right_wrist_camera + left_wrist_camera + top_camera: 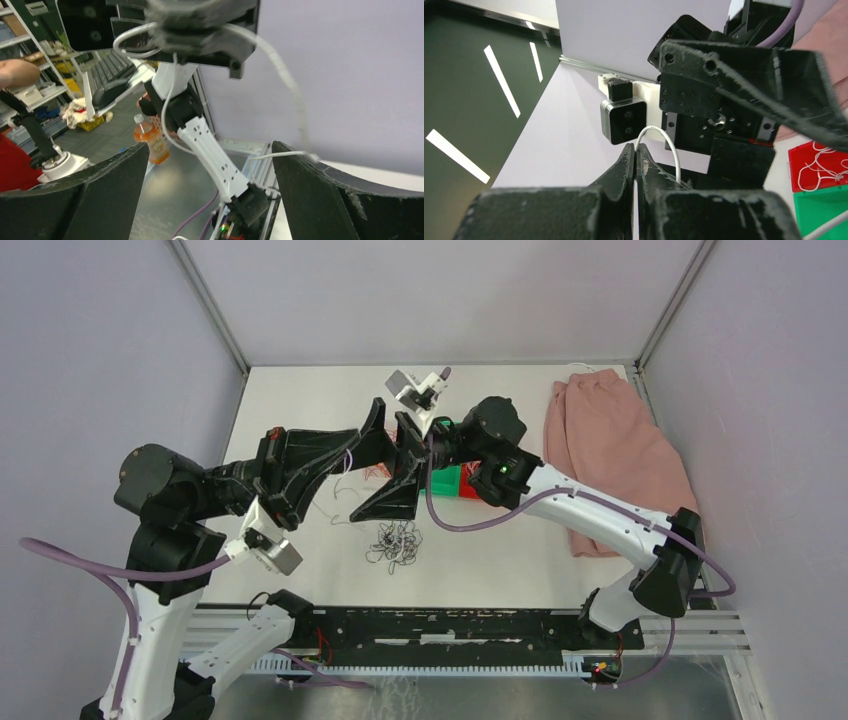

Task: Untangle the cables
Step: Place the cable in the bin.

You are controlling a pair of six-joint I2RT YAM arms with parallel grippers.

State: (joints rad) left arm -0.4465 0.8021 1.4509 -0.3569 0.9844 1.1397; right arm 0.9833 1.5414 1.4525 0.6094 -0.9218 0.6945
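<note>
Curly black cables [395,542] in a loose clump, white cable [676,160] arched upright

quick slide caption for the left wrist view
Left jaws shut on a looping white cable, with the right arm close ahead.

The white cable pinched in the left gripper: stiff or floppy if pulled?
Probably springy, not limp: the white cable arches in a loop above the shut left gripper. Likely light, being so thin. It may slip through the pinch.
</note>
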